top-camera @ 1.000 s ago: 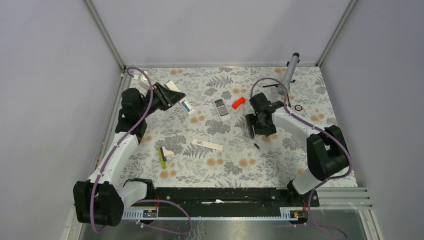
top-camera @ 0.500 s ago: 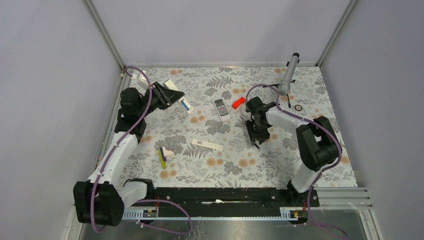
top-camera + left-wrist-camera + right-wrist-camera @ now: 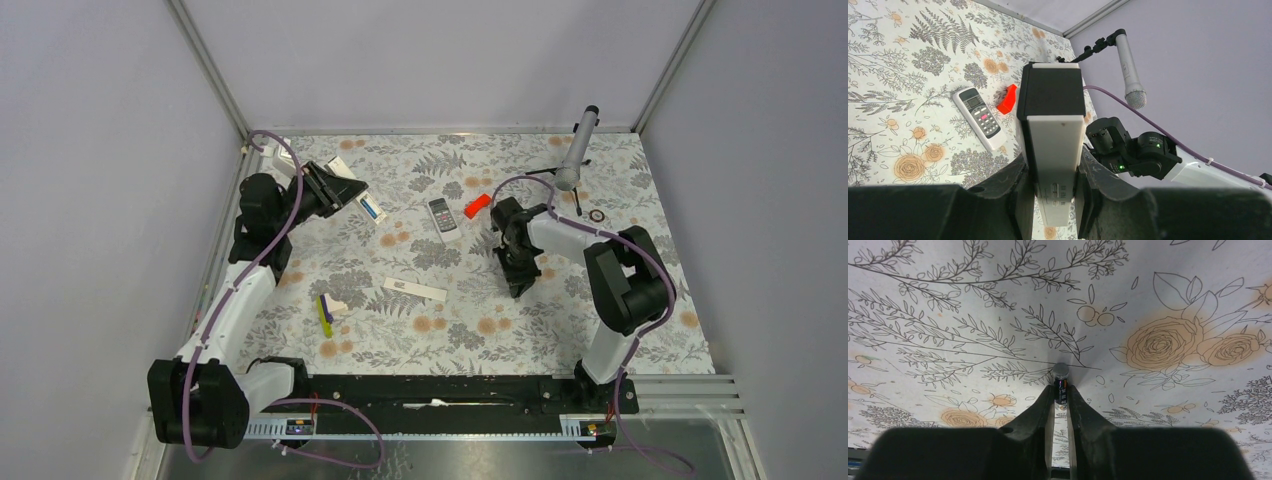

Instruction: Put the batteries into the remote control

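The remote control is a light-grey handset with a dark display, lying face up mid-table; the left wrist view shows the remote control too. My right gripper points down at the mat to the right of it. In the right wrist view my right gripper is shut on a tiny dark battery with a metal end cap. From above, that battery is hidden under the fingers. My left gripper is raised at the far left. My left gripper is shut on a white-and-black rectangular block.
An orange-red block lies just right of the remote. A long white bar lies in front, and a yellow-and-purple item at front left. A small white-and-blue piece near the left gripper is part of the block it holds. A microphone on a stand stands at back right.
My right gripper has swung down and forward over the small battery on the mat, and its jaws have closed on it. The left arm has not moved.
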Available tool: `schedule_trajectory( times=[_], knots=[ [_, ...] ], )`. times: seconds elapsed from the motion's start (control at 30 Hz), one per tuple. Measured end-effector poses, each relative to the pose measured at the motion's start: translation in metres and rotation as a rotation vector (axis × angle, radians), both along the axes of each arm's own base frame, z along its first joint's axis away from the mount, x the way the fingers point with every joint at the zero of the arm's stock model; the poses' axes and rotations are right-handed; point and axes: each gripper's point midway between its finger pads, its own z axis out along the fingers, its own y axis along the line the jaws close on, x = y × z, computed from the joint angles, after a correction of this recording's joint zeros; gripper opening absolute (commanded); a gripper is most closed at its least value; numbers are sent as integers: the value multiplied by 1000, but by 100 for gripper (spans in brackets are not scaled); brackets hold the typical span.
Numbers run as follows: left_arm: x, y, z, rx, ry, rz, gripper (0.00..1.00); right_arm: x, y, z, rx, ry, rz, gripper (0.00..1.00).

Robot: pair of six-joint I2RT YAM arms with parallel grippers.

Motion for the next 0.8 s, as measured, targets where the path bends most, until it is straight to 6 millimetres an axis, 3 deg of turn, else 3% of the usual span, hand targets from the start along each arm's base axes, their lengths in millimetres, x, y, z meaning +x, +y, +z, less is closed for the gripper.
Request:
schedule_trajectory(
  times=[0.3,0.47,0.6,0.8],
  knots=[
    [0,1,0,0,-2,2,5,6,-1,1,-24,-9,-6,12],
    [-4,-4,-3,-5,-1,-33,6,15,16,13,41,-74,5,11],
    [-8,-18,-25,-11,56,-90,7,29,48,50,187,-170,16,10],
    [-16,-62,-76,-19,231,-244,8,54,111,135,408,-376,65,11]
  ],
)
